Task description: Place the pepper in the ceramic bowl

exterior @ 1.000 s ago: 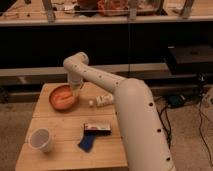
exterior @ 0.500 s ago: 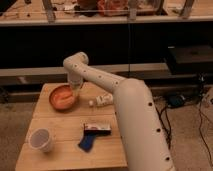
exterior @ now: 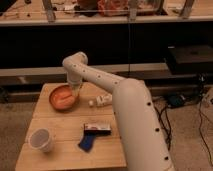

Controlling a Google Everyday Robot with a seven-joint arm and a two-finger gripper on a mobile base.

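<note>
The ceramic bowl (exterior: 62,97), wide, shallow and orange-terracotta with a darker rim, sits at the back left of the wooden table (exterior: 65,150). A reddish-orange shape inside it may be the pepper (exterior: 62,99); I cannot separate it clearly from the bowl's colour. My white arm reaches from the lower right over the table, and the gripper (exterior: 75,88) hangs at the bowl's right rim, just above it.
A small white cup (exterior: 40,140) stands at the front left. A dark flat box (exterior: 97,128) and a blue item (exterior: 87,143) lie in the front middle. A small white bottle (exterior: 102,101) lies right of the bowl. A dark shelf unit stands behind the table.
</note>
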